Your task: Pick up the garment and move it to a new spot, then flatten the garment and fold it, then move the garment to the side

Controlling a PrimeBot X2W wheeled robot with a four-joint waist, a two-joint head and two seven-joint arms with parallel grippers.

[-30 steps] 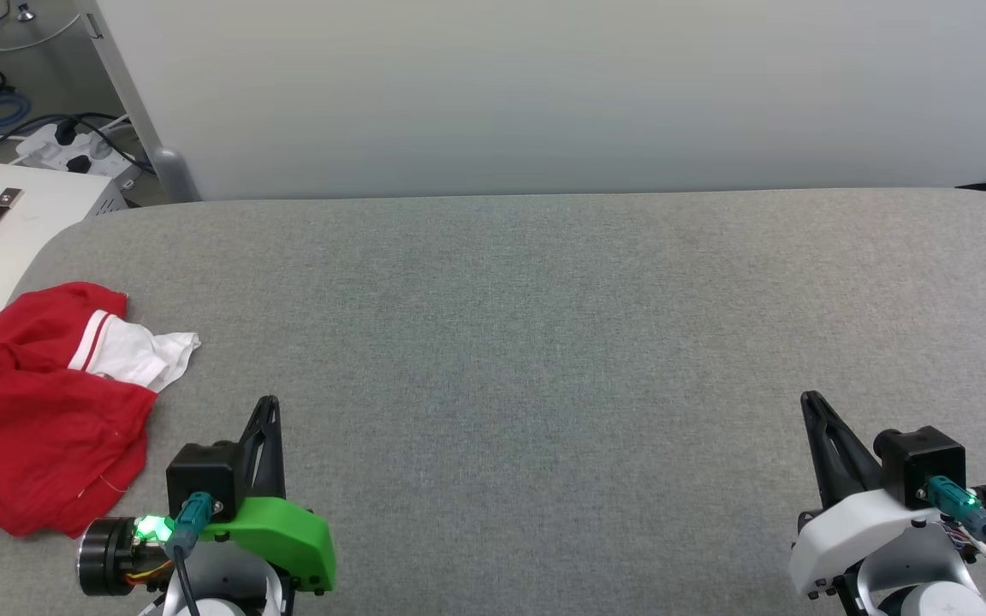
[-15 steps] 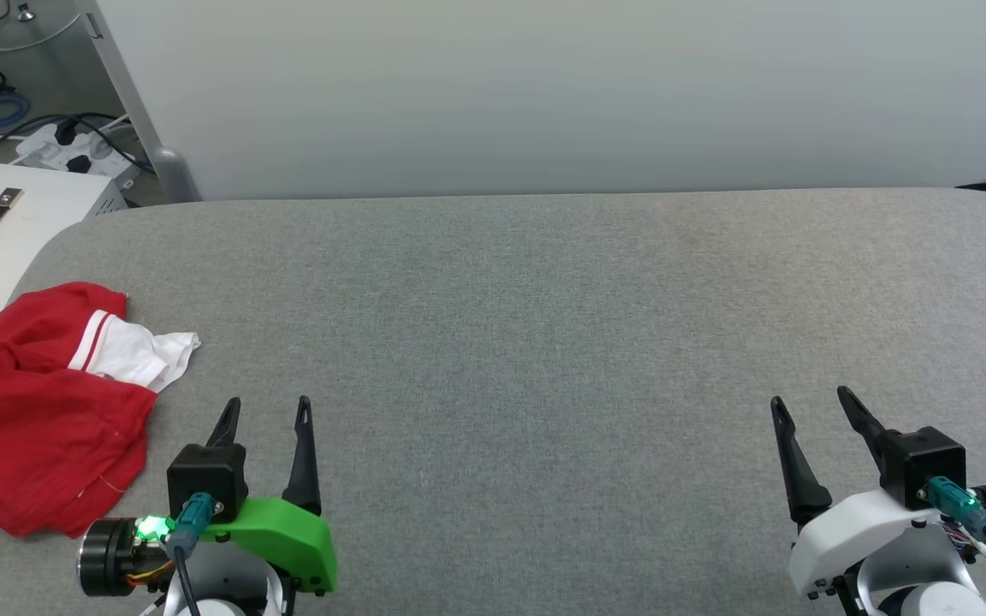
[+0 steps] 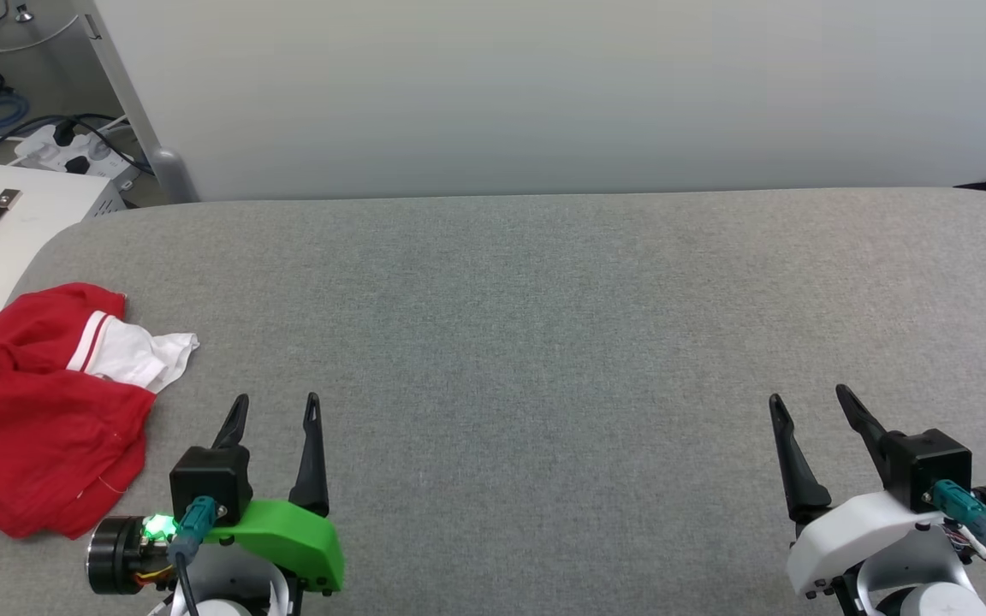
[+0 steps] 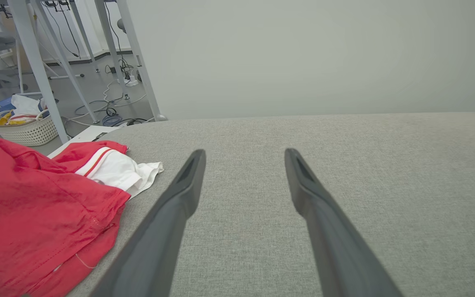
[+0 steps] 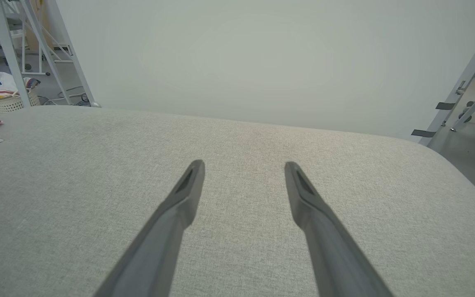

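Two empty hands gape: left hand (image 3: 277, 398) near the crumpled garment (image 3: 39, 419), right hand (image 3: 807, 394) over woven grey surface (image 3: 493, 325).

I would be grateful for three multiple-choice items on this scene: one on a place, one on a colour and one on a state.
1. Where on the table does the shirt lie?
A. in the middle
B. at the left edge
C. at the right edge

2. What colour is the shirt's visible sleeve?
A. blue
B. black
C. white

3. How do the left tool and the right tool stand?
A. both open, holding nothing
B. both shut on the shirt
C. left open, right shut

Answers:
1 B: the shirt lies crumpled at the table's left edge, to the left of the left tool.
2 C: a white sleeve pokes out of the red cloth.
3 A: each tool's fingers stand apart with only table between them.
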